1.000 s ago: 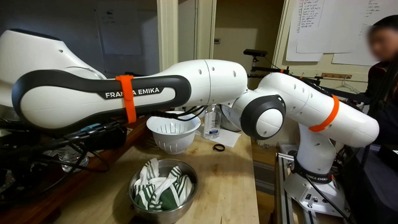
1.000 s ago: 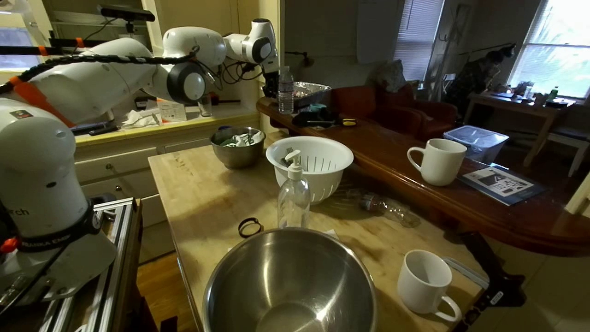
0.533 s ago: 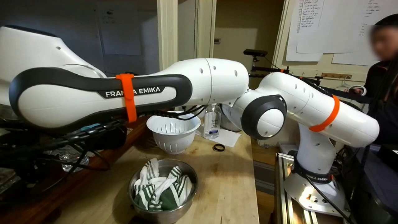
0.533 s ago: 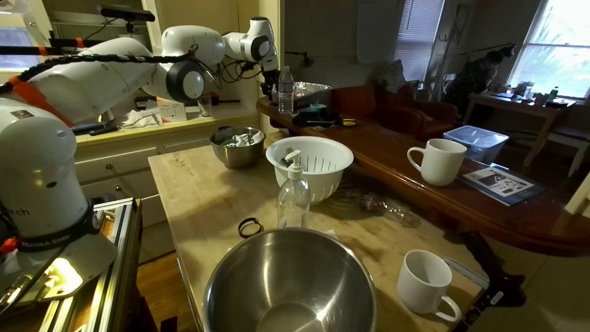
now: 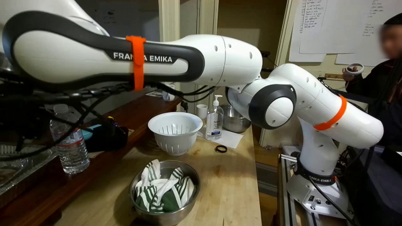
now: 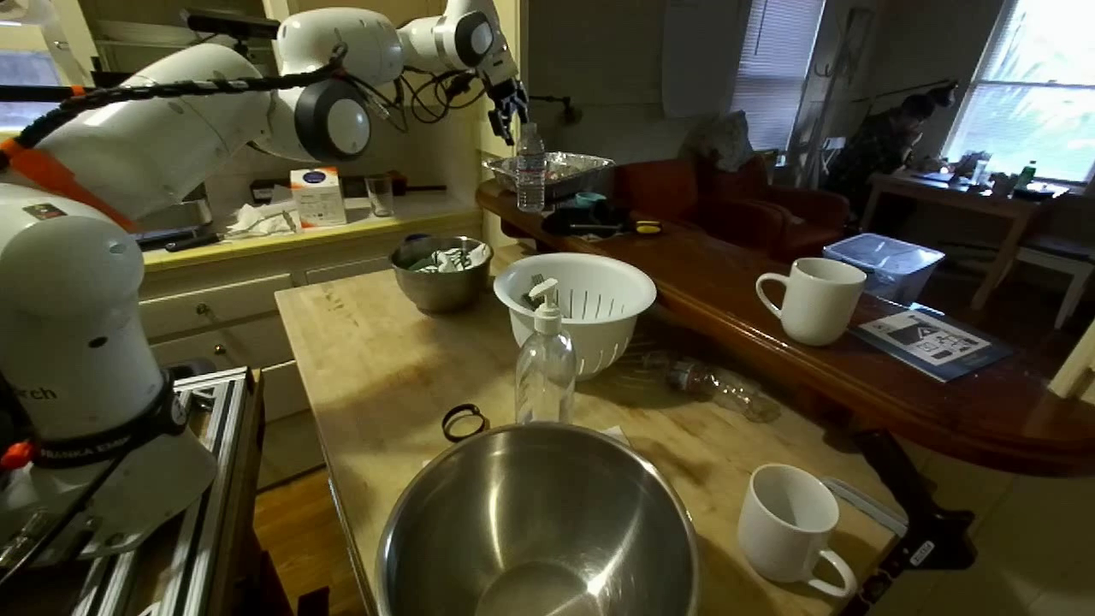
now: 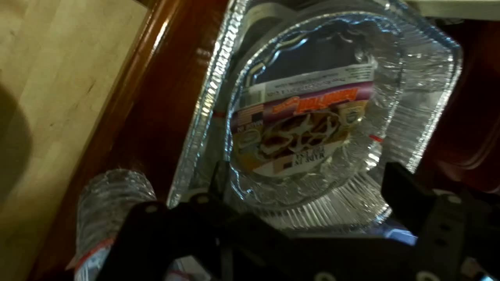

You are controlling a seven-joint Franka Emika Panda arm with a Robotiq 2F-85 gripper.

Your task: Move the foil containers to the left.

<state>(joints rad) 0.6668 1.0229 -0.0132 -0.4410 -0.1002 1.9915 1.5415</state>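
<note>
The foil containers sit nested on the raised wooden ledge: a wide rectangular foil tray point(image 7: 213, 91) with a round foil pan point(image 7: 238, 97) inside it, which bears a colourful label. In the exterior views, the foil tray point(image 6: 573, 171) is at the far end of the ledge, and part of the tray point(image 5: 34, 169) appears at the lower left edge. My gripper point(image 7: 306, 171) is open, its fingers wide apart in the wrist view with nothing gripped between them. In an exterior view the gripper point(image 6: 511, 118) hangs above the tray's near end, apart from it.
A clear water bottle point(image 6: 530, 171) stands upright close beside the tray, near the gripper. Behind it on the ledge lies a black item point(image 6: 590, 221) with a yellow-tipped handle. Below, the table holds a white ribbed bowl point(image 5: 176, 131) and a steel bowl point(image 5: 194, 201) with striped towels.
The arm has risen, lifting my gripper up from the tray's near end, and its fingers now stand spread. More of the tray and bottle shows. The tray looks unmoved.
</note>
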